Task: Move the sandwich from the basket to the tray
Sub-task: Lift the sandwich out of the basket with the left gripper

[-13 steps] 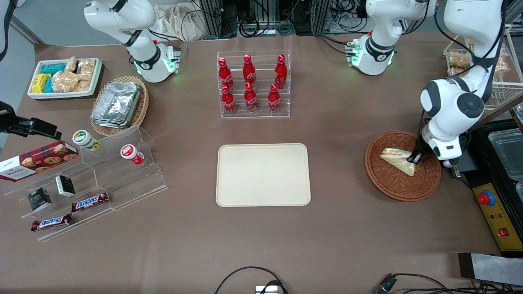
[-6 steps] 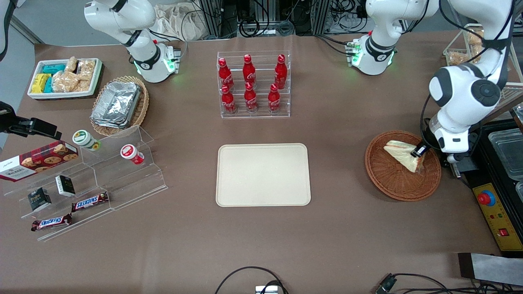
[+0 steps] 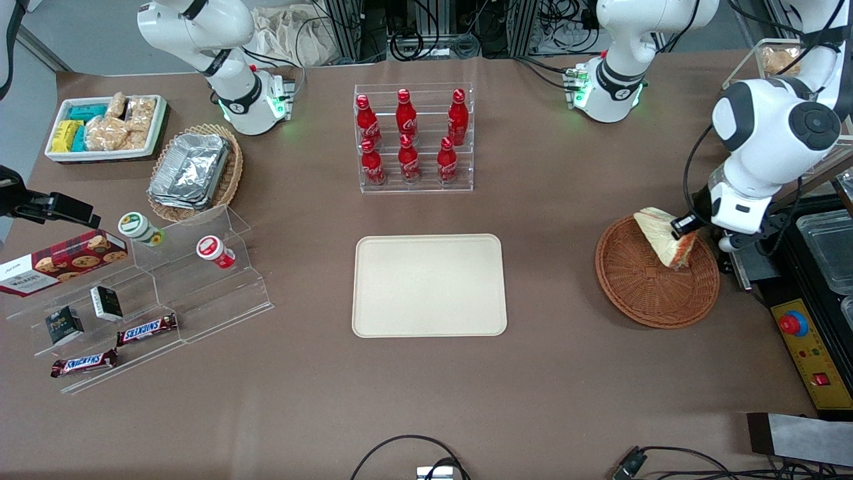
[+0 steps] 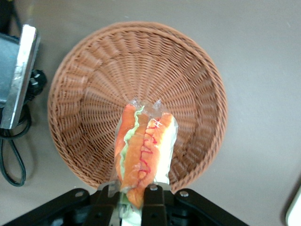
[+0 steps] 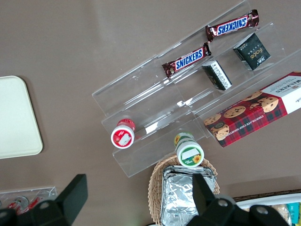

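Observation:
My left gripper (image 3: 684, 225) is shut on the sandwich (image 3: 660, 235), a wrapped white-bread wedge that hangs clear above the round reddish-brown basket (image 3: 640, 293). In the left wrist view the sandwich (image 4: 142, 150) shows its orange and green filling, pinched between the black fingers (image 4: 153, 207) of the gripper (image 4: 134, 201), with the bare woven basket (image 4: 94, 94) below it. The cream tray (image 3: 429, 285) lies flat at the table's middle, toward the parked arm from the basket, with nothing on it.
A clear rack of red bottles (image 3: 413, 140) stands farther from the front camera than the tray. A black unit with a red button (image 3: 793, 325) sits beside the basket at the working arm's end. An acrylic stand with snacks (image 3: 140, 293) lies toward the parked arm's end.
The gripper has risen with the sandwich held in it; the wedge has left the basket floor and now hangs above the basket's rim farther from the front camera.

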`<state>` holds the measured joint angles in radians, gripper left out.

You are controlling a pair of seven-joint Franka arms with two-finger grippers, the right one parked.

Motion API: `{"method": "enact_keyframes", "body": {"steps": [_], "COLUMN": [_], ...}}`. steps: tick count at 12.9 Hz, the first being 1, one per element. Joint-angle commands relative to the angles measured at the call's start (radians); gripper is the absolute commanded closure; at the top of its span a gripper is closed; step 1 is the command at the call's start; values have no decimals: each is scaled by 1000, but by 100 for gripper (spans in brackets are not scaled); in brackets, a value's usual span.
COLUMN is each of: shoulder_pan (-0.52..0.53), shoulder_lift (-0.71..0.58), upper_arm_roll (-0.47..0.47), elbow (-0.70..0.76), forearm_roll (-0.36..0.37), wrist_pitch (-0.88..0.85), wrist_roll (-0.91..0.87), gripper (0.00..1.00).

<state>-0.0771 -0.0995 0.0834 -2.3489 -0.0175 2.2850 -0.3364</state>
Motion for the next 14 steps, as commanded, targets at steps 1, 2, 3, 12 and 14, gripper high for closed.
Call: {"method": "enact_keyframes", "body": {"steps": [1, 2, 3, 12, 14], "shoulder_pan": [-7, -7, -7, -9, -9], "shoulder_lift": [-54, -60, -66, -19, 68], "upper_arm_roll": [-60, -100, -143, -445, -505], "elbow": [3, 3, 5, 92, 179], "forearm_roll": [11, 11, 14, 67, 70], "wrist_pitch": [-62, -74, -87, -122, -125], "wrist_roll": [75, 80, 82, 2, -96], "gripper": [87, 86, 86, 86, 87]}}
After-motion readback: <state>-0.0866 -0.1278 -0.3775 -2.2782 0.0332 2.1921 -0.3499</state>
